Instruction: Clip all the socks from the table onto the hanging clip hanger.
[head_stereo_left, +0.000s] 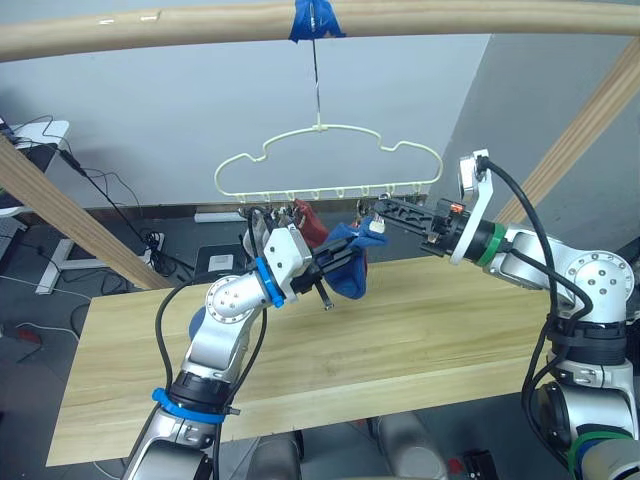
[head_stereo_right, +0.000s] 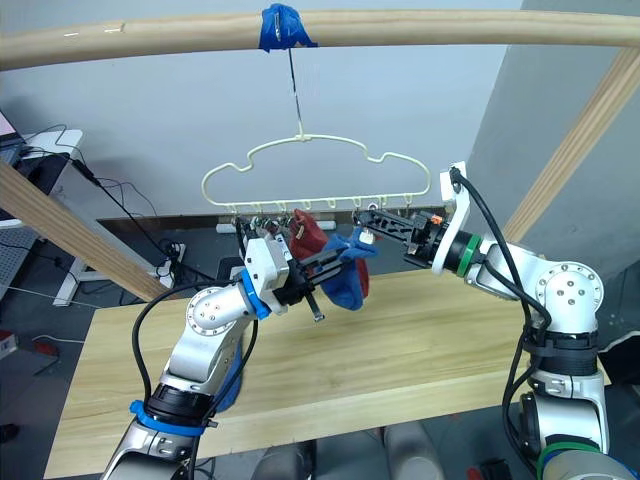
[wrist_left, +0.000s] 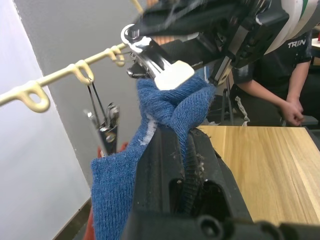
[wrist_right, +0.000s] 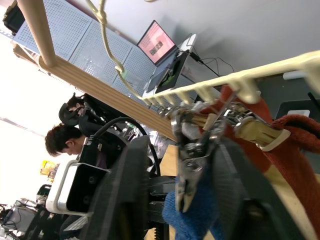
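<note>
The cream clip hanger (head_stereo_left: 330, 160) hangs by its hook from a round wooden rail. A red sock (head_stereo_left: 310, 222) dangles from one of its clips. My left gripper (head_stereo_left: 338, 262) is shut on a blue sock (head_stereo_left: 350, 275) and holds it up just under the row of clips, above the table (head_stereo_left: 420, 330). The sock's top edge (wrist_left: 170, 107) sits against a cream-padded metal clip (wrist_left: 172, 75). My right gripper (head_stereo_left: 383, 212) reaches in from the right and is partly open around that clip (wrist_right: 187, 175), one finger (wrist_right: 235, 190) on each side.
The rail (head_stereo_left: 200, 25) carries blue tape (head_stereo_left: 315, 18) where the hook hangs. Slanted wooden posts (head_stereo_left: 60, 210) (head_stereo_left: 590, 130) stand at both sides. A blue patch (head_stereo_left: 195, 322) shows on the table behind my left arm. A person (wrist_left: 270, 90) sits past the table's end.
</note>
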